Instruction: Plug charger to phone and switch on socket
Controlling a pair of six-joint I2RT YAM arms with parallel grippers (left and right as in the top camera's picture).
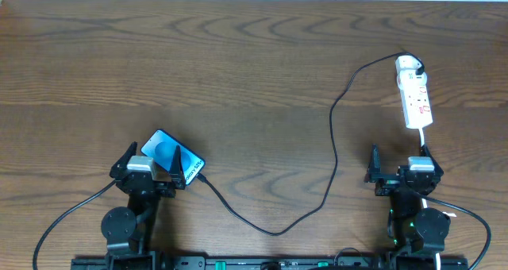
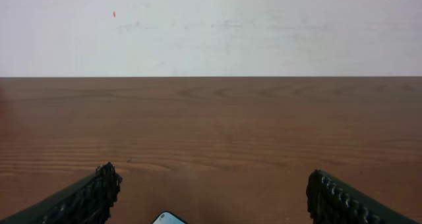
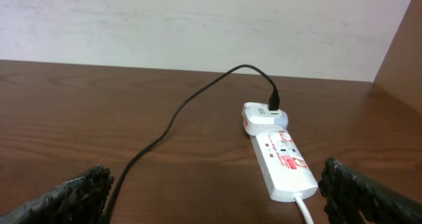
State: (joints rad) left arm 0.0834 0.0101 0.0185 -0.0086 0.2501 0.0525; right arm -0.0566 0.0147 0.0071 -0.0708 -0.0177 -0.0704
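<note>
Two pairs of black ribbed fingers are sitting nearest. The left fingers (image 2: 86, 197) are spreading wide over one blue-screened phone (image 1: 165, 152); its white text is unreadable. The right fingers (image 3: 72, 196) are gaping empty. One white power strip (image 3: 282, 159) is lying far right on the tabletop (image 1: 238, 79), red markings illegible. One black charger cable (image 1: 332, 147) is running from there to the phone's edge.

Bench (image 1: 238, 63): mid-brown, wavy wood grain.
Phone (image 1: 168, 155): black edge, bright blue screen, darker blue circle, white text.
Charger (image 1: 332, 143): black along its whole length.
Socket (image 3: 283, 161): white body, red markings.
Left pincer (image 2: 211, 194) and right pincer (image 3: 217, 191): black, ridged.
Wall (image 3: 198, 20): off-white.
</note>
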